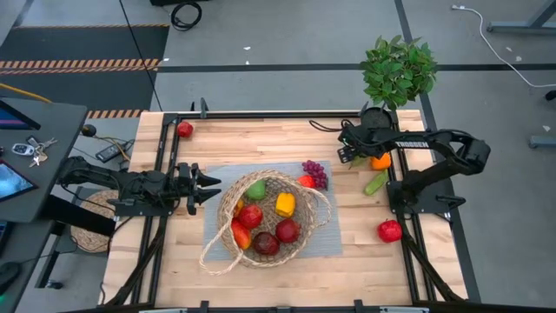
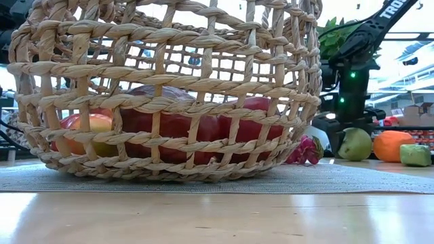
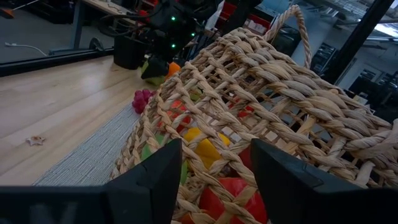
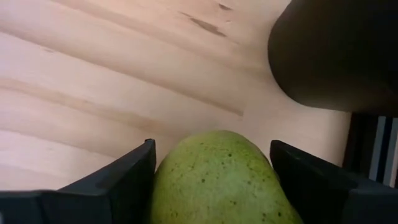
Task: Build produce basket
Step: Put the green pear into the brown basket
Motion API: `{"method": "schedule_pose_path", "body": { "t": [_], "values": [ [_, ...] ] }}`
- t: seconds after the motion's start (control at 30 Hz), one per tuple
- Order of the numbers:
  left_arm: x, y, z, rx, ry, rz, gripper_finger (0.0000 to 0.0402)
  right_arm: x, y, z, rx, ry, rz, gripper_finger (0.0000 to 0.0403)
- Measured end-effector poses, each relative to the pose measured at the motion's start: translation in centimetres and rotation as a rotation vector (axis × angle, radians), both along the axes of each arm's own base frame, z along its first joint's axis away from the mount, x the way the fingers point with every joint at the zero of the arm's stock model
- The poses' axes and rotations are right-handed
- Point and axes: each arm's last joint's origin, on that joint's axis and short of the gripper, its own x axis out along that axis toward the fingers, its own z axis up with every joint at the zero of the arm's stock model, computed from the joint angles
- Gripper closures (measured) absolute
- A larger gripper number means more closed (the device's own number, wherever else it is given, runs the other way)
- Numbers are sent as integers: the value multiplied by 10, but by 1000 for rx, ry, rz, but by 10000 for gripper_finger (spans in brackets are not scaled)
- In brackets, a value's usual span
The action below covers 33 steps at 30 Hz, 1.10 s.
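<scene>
The wicker basket (image 1: 228, 209) stands on a grey mat (image 1: 323, 236) at mid-table. It holds several pieces of produce, among them a yellow pepper (image 1: 285, 205) and red apples (image 1: 287, 230). My left gripper (image 1: 211, 189) points level at the basket's left wall (image 3: 280, 106), open, with nothing between its fingers. My right gripper (image 1: 352, 149) slants down at the far right and is open. Its fingers stand on either side of a green fruit (image 4: 217, 180) that rests on the table (image 2: 354, 144). Purple grapes (image 1: 314, 171) lie by the basket's far right rim. My right gripper comes at the green fruit slanting down from above, one finger (image 4: 124, 180) close on each side of it. The fruit sits on the wood. I cannot tell whether the fingers touch it.
An orange (image 1: 380, 161) and a green piece (image 1: 376, 183) lie just beside my right gripper, and a red apple (image 1: 390, 230) lies nearer the front. Another red apple (image 1: 184, 129) sits at the far left corner. The potted plant's dark pot (image 4: 336, 56) stands close behind the green fruit.
</scene>
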Motion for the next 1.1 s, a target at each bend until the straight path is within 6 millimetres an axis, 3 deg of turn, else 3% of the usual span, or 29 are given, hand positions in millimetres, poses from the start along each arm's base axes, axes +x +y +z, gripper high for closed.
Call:
{"method": "schedule_pose_path", "body": {
  "t": [0.07, 0.27, 0.4, 0.67, 0.87, 1.1],
  "values": [
    [0, 0, 0, 0, 0, 0, 205, 1, 2, 0, 0, -1, 9, 111],
    [0, 0, 0, 0, 0, 0, 208, 6, 7, 0, 2, -9, 43, 113],
    [0, 0, 0, 0, 0, 0, 205, 15, 11, 12, 0, -68, 88, 113],
    [0, 0, 0, 0, 0, 0, 208, 46, 24, 78, -170, -309, 257, 114],
    [0, 0, 0, 0, 0, 0, 203, 64, 42, 133, -372, -479, 390, 114],
    [0, 0, 0, 0, 0, 0, 208, 78, 66, 182, -608, -752, 538, 114]
  ]
}}
